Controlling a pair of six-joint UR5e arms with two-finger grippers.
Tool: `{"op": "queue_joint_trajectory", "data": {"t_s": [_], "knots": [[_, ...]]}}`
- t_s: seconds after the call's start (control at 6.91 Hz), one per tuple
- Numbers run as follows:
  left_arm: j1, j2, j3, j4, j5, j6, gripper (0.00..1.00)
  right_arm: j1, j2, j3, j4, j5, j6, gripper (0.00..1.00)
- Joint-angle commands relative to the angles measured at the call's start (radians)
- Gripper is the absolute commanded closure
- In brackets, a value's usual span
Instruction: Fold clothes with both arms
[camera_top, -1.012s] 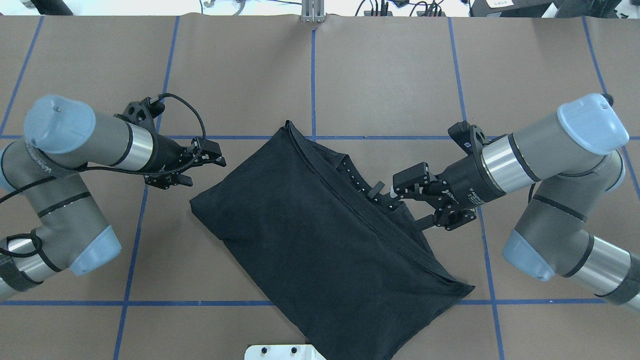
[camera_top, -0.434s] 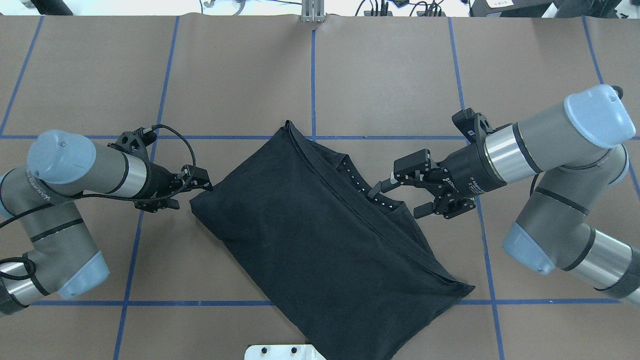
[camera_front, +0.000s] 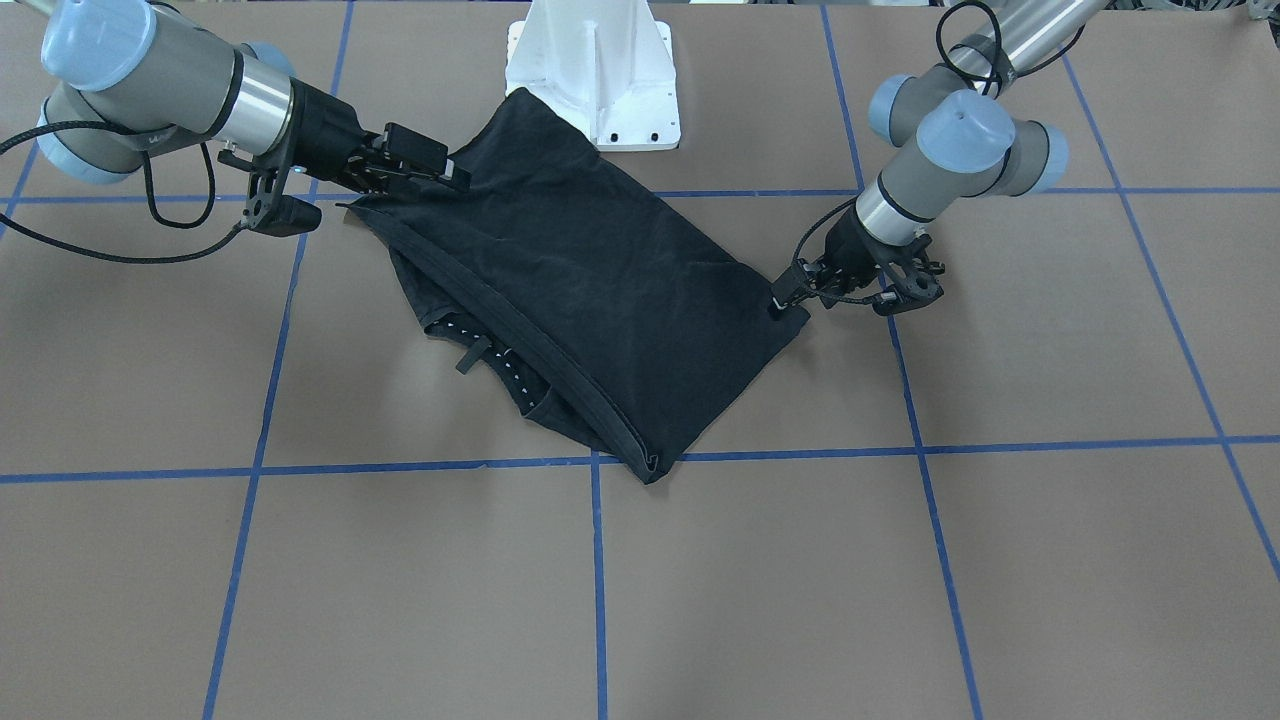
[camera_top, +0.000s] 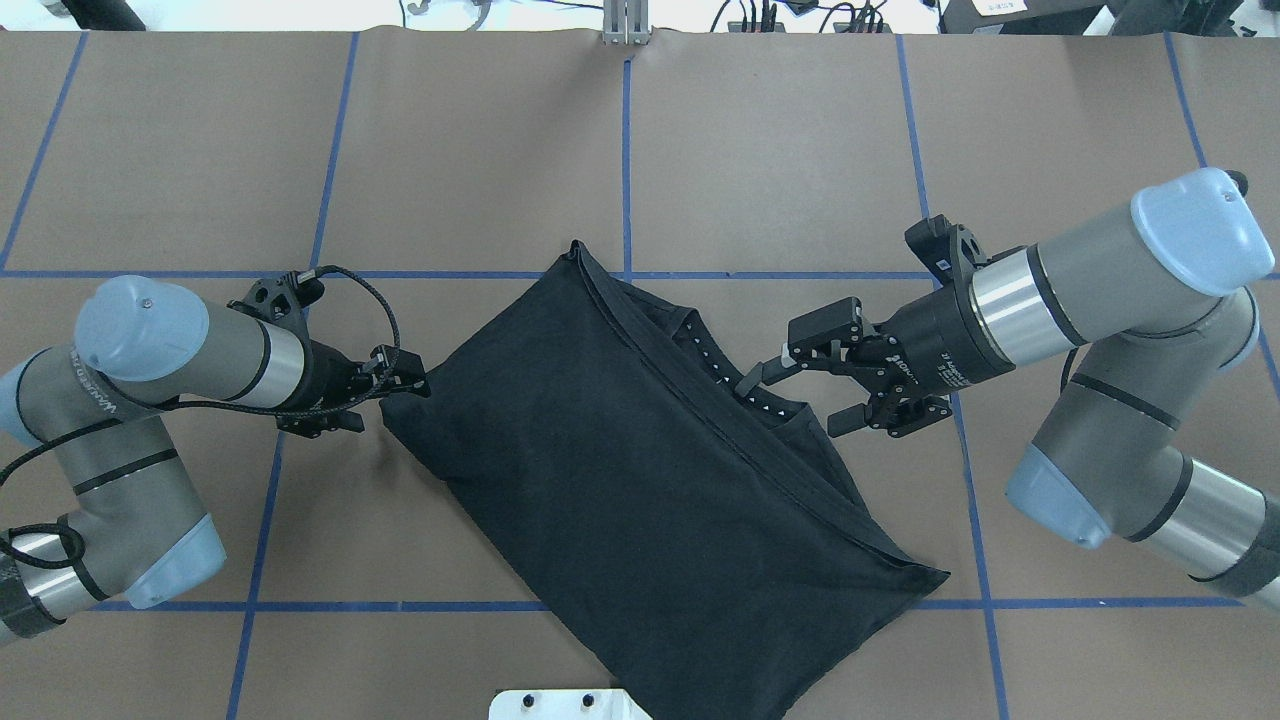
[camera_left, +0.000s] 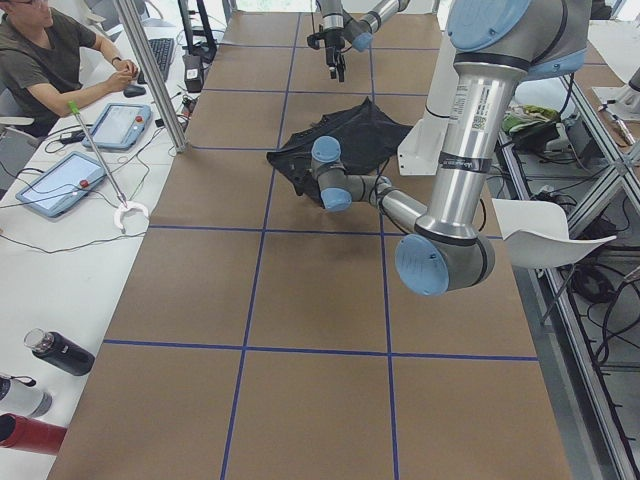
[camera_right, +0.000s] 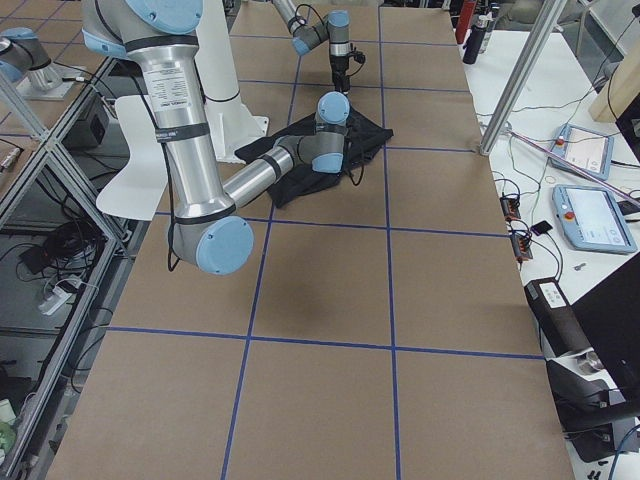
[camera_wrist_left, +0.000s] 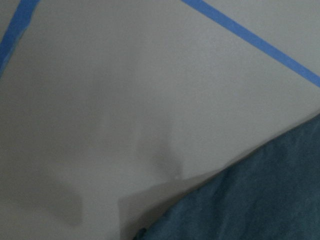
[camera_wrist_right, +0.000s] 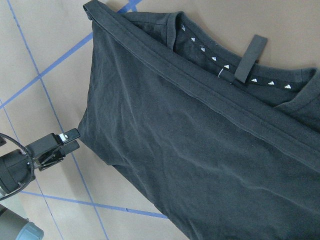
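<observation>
T-shirt (camera_top: 640, 470) unmoved; left pincer (camera_top: 414, 384) now at its corner, perhaps touching.

You have a black T-shirt (camera_top: 640, 480) lying folded and slanted across the middle of the desk (camera_top: 760, 150), plain side up, its collar (camera_top: 705, 345) with white-dotted tape showing along the right edge. Your left arm (camera_top: 190, 350) rests its claw (camera_top: 408, 385), fingers apart, at the shirt's left corner. Your right arm (camera_top: 1060, 290) holds its claw (camera_top: 790, 402) spread wide by the collar.
</observation>
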Motion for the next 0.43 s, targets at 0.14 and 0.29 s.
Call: {"op": "queue_joint_trajectory", "data": {"t_s": [0.14, 0.29], "knots": [[0.015, -0.007, 0.006, 0.005, -0.002, 0.003, 0.09, 0.002, -0.006, 0.001, 0.0, 0.006, 0.0, 0.0], [0.015, -0.007, 0.006, 0.005, -0.002, 0.003, 0.23, 0.002, -0.007, 0.001, 0.0, 0.008, 0.0, 0.0]]}}
